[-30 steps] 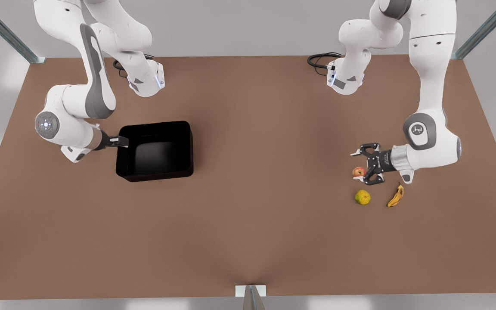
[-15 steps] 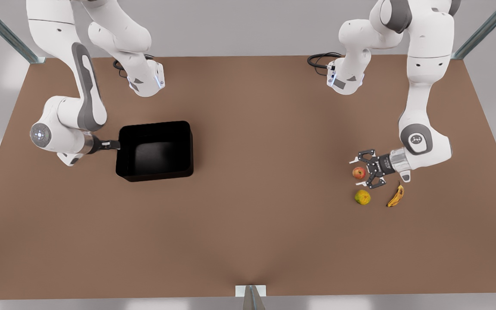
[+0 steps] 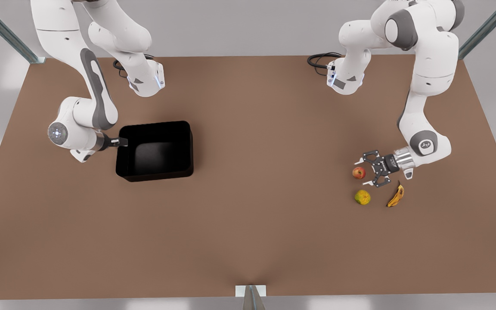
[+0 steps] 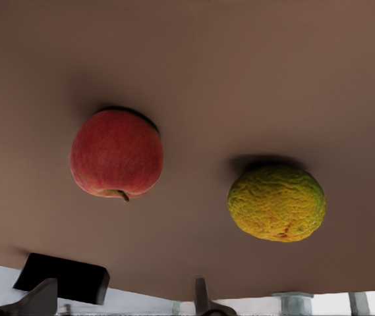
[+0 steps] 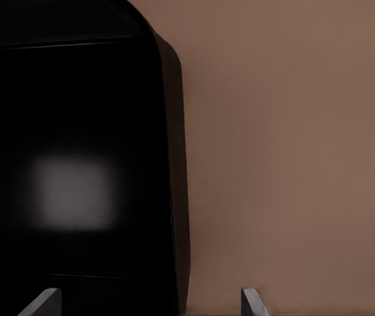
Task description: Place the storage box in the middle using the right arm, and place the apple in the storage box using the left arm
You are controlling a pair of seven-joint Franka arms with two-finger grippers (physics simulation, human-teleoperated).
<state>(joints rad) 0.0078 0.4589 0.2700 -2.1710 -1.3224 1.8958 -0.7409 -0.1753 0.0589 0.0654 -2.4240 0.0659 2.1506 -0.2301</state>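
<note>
The black storage box (image 3: 155, 149) sits toward the front view's left, its dark wall (image 5: 167, 164) large in the right wrist view. My right gripper (image 3: 122, 141) is at the box's outer short wall, open, and its fingertips (image 5: 42, 301) stand either side of that wall. The red apple (image 3: 358, 172) lies on the table at the front view's right. My left gripper (image 3: 362, 173) is open beside it, fingers spread around the apple's near side. In the left wrist view the apple (image 4: 116, 153) lies ahead of the open left gripper (image 4: 121, 303).
A yellow-green round fruit (image 3: 362, 197) lies just in front of the apple, also as a bumpy fruit (image 4: 277, 202) in the left wrist view. A brown-spotted banana (image 3: 396, 196) lies beside it. The brown table (image 3: 265, 181) spreads wide between box and fruits.
The left gripper has sunk lower and shifted slightly toward the banana side, staying open by the apple. The right gripper drew back from the box wall, then returned to it.
</note>
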